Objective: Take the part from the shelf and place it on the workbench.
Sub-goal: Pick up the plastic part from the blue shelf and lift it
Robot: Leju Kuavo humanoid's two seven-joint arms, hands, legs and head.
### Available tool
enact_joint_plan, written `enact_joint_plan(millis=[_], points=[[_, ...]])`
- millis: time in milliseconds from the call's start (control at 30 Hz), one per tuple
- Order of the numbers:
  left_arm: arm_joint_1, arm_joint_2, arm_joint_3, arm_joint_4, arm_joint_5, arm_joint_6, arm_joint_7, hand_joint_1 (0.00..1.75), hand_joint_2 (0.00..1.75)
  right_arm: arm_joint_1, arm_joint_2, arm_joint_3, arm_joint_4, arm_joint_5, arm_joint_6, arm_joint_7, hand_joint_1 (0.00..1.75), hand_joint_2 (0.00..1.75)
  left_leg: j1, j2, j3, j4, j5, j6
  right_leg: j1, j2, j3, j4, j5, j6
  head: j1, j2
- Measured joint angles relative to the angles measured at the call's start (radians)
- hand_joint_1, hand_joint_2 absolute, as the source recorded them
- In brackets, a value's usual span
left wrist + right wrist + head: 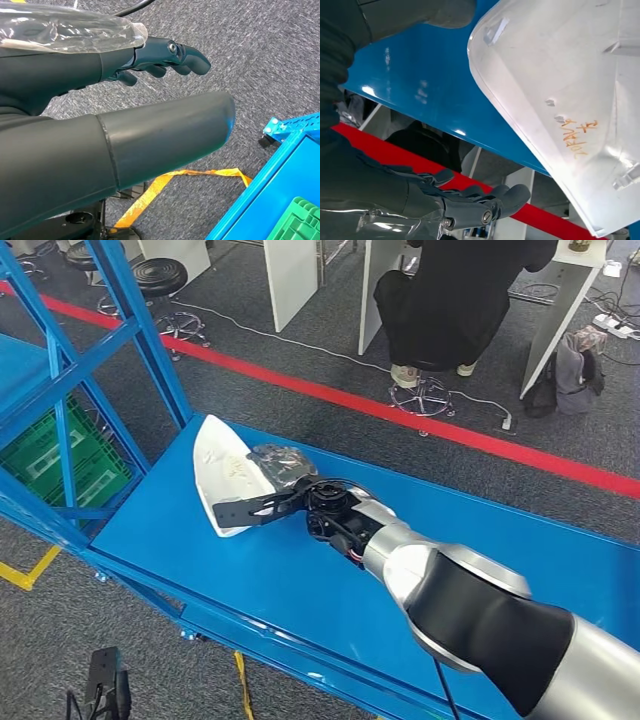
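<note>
The white moulded part (223,475) lies on the left end of the blue workbench (226,580). My right hand (302,500) reaches across the bench, its dark fingers (245,510) beside the part's right edge. The right wrist view shows the part (565,100), with orange writing, resting on the bench top (425,85); the fingers (486,202) are spread and apart from it, holding nothing. My left hand (113,130) hangs over the grey carpet with thumb and fingers (170,55) extended and nothing in it.
The blue shelf frame (113,330) stands at the left with a green crate (60,455) low inside it. A red floor line (453,430) runs behind the bench. A person in black (453,300) sits beyond it, near white desks. Yellow tape (30,570) marks the floor.
</note>
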Motion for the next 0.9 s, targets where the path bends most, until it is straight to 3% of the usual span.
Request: enact_joint_plan(millis=[900], points=[[-0.004, -0.005, 0.0, 0.0, -0.014, 0.0, 0.007, 0.0, 0.0, 0.027, 0.051, 0.002, 0.001, 0.004, 0.041, -0.053, 0.0, 1.75, 0.0, 0.0, 0.0, 0.0, 0.0, 0.0, 0.0, 0.0, 0.0, 0.0, 0.0, 0.0, 0.0, 0.0]])
